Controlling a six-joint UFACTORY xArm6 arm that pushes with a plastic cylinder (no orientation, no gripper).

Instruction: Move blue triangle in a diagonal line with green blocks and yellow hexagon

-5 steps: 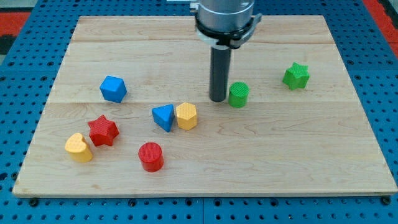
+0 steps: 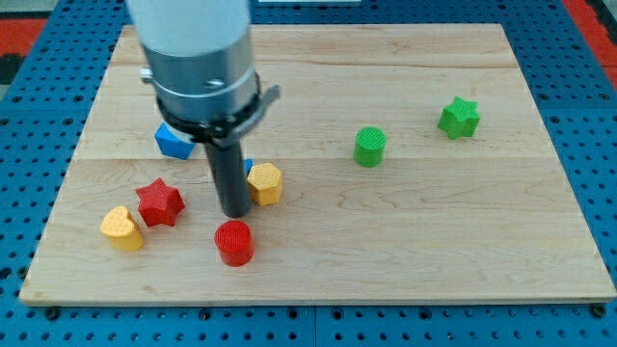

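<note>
My tip (image 2: 233, 213) stands just left of the yellow hexagon (image 2: 264, 183) and just above the red cylinder (image 2: 233, 242). The blue triangle is almost wholly hidden behind the rod; only a blue sliver (image 2: 248, 166) shows at the rod's right edge, by the hexagon's upper left. The green cylinder (image 2: 369, 146) lies to the right of the middle. The green star (image 2: 459, 117) lies further up and right. The hexagon, cylinder and star form a line rising to the right.
A blue cube (image 2: 171, 142) is partly hidden behind the arm's body at the left. A red star (image 2: 159, 201) and a yellow heart (image 2: 121, 228) lie at the lower left. The wooden board (image 2: 482, 241) rests on a blue pegboard.
The arm has swung from beside the green cylinder down and left to the blue triangle's spot, now covering it. The yellow hexagon has shifted a little left.
</note>
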